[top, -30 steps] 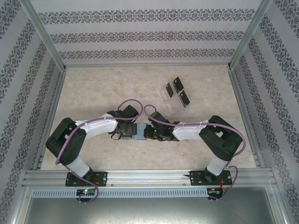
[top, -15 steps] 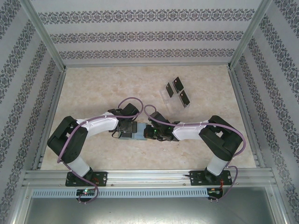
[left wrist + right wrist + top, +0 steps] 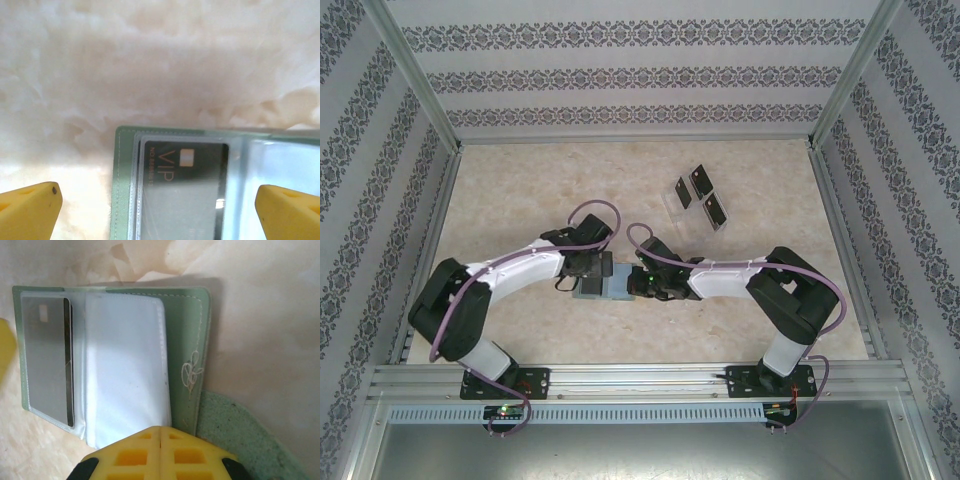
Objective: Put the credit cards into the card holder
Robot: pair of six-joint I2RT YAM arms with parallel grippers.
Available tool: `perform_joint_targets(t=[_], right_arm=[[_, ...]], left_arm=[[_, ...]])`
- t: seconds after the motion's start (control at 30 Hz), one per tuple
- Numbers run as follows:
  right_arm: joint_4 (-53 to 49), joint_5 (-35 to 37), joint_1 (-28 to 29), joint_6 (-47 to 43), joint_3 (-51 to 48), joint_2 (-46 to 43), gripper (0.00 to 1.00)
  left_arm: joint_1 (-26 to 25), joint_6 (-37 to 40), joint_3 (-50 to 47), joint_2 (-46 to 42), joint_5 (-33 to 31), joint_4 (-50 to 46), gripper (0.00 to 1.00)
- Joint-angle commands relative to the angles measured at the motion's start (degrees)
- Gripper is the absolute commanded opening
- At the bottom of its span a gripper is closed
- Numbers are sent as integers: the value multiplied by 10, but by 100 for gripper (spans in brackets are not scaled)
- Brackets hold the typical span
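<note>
The grey-green card holder [image 3: 610, 288] lies open on the table between my two grippers. One black credit card [image 3: 185, 190] marked VIP sits inside its clear left sleeve [image 3: 47, 355]. My left gripper [image 3: 588, 272] hovers over that half, its jaws wide open on either side of the card [image 3: 159, 196] and nothing between them. My right gripper [image 3: 160, 432] is shut, its tip resting at the near edge of the holder's white middle sleeve [image 3: 125, 365]. Three more black credit cards [image 3: 701, 180] lie at the back right.
The loose cards rest on a clear plastic tray [image 3: 693, 207] right of centre. A rough green flap [image 3: 235, 435] sticks out beside the holder's right cover [image 3: 187, 330]. Metal frame rails [image 3: 430, 250] and patterned walls bound the marble-look table on all sides.
The left arm has stretched out, its elbow dropping toward the near left, and its gripper has risen and drawn back slightly toward the back left. The right arm and the holder have stayed still.
</note>
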Motion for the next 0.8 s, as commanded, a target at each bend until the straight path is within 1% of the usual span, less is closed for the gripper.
perform_joint_targets(t=[0.0, 0.03, 0.2, 0.3, 0.37, 0.47, 0.53, 0.6, 0.77], right_arm=[[-39, -5, -3, -19, 35, -12, 0], [-46, -5, -4, -22, 42, -18, 1], [-80, 5, -6, -34, 67, -63, 10], [-109, 27, -10, -39, 68, -95, 22], [-142, 53, -11, -46, 68, -115, 34], [-190, 95, -12, -53, 65, -132, 50], [-219, 123, -12, -57, 64, -134, 57], [-223, 135, -12, -56, 57, -132, 60], [-209, 129, -13, -52, 55, -108, 60]], left_arm=[[31, 7, 4, -41, 37, -1, 100], [44, 6, -8, -52, 58, 13, 100], [105, 12, -78, -93, 157, 99, 100], [142, 3, -132, -111, 241, 182, 100], [158, -10, -161, -120, 278, 229, 100], [162, -11, -178, -121, 303, 262, 100], [162, -12, -184, -117, 314, 281, 100], [163, -11, -188, -108, 324, 295, 100], [162, -11, -192, -83, 331, 315, 100]])
